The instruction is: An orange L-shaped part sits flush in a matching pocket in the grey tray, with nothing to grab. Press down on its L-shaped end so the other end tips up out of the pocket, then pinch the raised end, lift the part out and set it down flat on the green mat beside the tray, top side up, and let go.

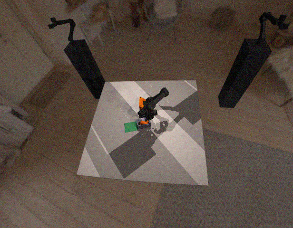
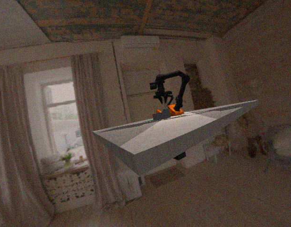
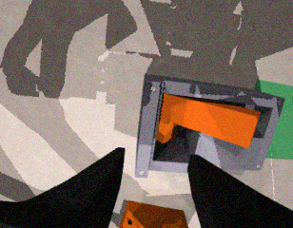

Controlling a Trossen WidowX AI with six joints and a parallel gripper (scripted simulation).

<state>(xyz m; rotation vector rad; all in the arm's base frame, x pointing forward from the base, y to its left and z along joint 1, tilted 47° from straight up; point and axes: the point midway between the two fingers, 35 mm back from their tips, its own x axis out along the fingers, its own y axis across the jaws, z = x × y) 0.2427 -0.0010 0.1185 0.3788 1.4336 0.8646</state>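
Observation:
The orange L-shaped part point(image 1: 143, 122) point(image 2: 158, 111) point(image 3: 218, 121) is tilted in the pocket of the grey tray point(image 1: 143, 127) point(image 2: 162, 115) point(image 3: 144, 128). Its L-shaped end is low at the left of the pocket in the wrist view. Its plain end, toward the green mat point(image 1: 130, 127) point(image 2: 148, 120) point(image 3: 289, 124), is raised and shows above the tray wall in the exterior view. My gripper point(image 2: 163, 103) point(image 3: 157, 158) is partly open and empty, above the tray and not touching the part. In the top view the arm hides its fingertips.
An orange block point(image 1: 141, 101) point(image 2: 174, 109) point(image 3: 153, 219) stands by the arm, behind the tray in the top view. The mat lies against the tray's left side there. Two dark pedestals point(image 1: 85, 66) point(image 1: 242, 71) with other arms stand beyond the table point(image 1: 180, 156).

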